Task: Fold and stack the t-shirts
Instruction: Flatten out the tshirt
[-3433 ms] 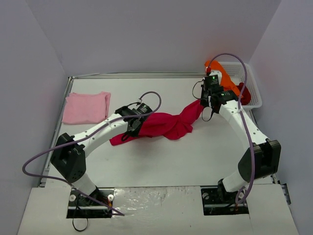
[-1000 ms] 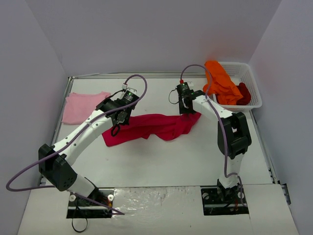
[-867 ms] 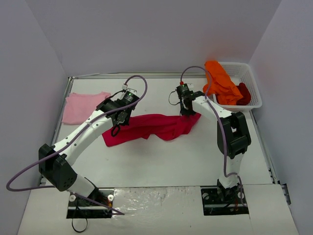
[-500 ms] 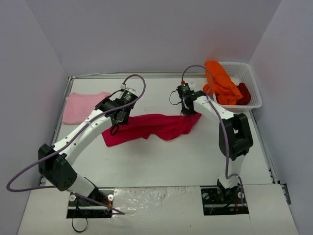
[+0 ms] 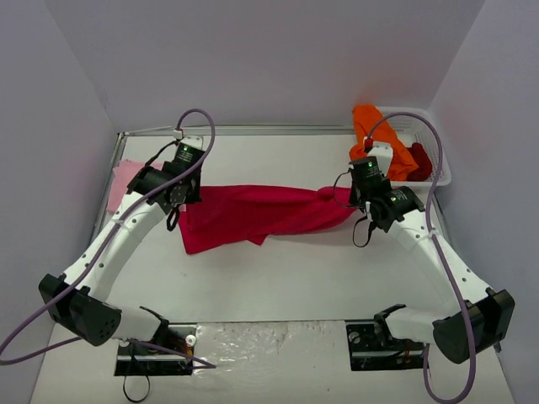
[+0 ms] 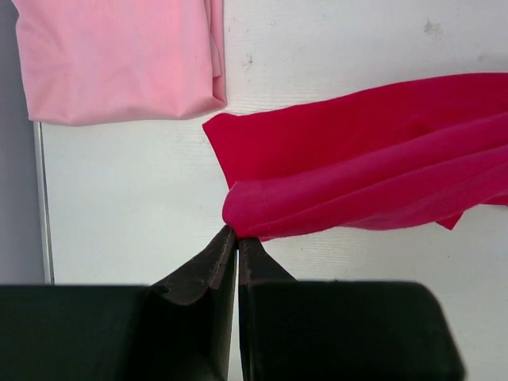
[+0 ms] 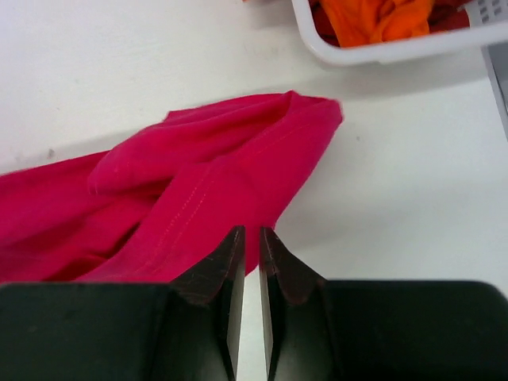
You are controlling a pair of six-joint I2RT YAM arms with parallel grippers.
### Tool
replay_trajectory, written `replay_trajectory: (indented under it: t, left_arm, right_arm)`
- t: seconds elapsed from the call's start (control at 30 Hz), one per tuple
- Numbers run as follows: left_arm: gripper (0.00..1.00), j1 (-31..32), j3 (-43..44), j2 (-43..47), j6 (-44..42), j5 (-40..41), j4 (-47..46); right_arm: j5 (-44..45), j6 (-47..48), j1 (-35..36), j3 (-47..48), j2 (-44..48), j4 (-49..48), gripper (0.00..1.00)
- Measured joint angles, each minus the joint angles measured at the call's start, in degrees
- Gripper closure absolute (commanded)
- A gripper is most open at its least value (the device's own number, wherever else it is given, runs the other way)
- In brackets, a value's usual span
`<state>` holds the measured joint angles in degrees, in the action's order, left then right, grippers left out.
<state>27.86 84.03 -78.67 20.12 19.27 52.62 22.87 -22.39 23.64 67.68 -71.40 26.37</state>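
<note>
The crimson shirt [image 5: 253, 215] lies stretched out in a long band across the middle of the worktop [image 5: 278, 278], held by your left hand only. Your left hand [image 6: 236, 236] has its fingers pressed together on the shirt's left end, pinching a fold of the hem. Your right hand [image 7: 251, 236] is narrowed to a thin slit at the shirt's right end, where the cloth bunches up, and it has just let go of the edge there. The pink shirt [image 6: 119, 59] lies folded flat at the far left of the worktop, just beside the crimson one's corner but not touching it. In the far right corner stands the white basket [image 5: 444, 174], with the orange shirt [image 5: 370, 122] draped over its left rim and the dark red shirt [image 5: 424, 160] inside it.
</note>
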Motion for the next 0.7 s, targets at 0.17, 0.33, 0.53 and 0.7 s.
replay_trajectory:
  t: [0.17, 0.33, 0.53, 0.7]
  left_arm:
    - [0.98, -0.31, 0.26, 1.66, 0.0, -0.55, 0.44]
    - [0.98, -0.28, -0.31, 1.36, 0.02, -1.57, 0.7]
    - [0.98, -0.28, -0.31, 0.46, 0.0, -2.45, 0.66]
    - [0.98, -0.28, -0.46, 0.35, -0.07, -2.95, 0.42]
  right_arm:
    - [-1.16, -2.4, -0.2, -5.62, 3.04, 2.67, 0.69]
    - [-2.05, -3.56, -0.2, -7.28, 5.22, 5.2, 0.68]
    - [-1.79, -3.5, -0.31, -7.23, 2.27, 5.05, 0.69]
    - [-2.19, -2.51, -0.37, -7.13, -4.39, 2.91, 0.68]
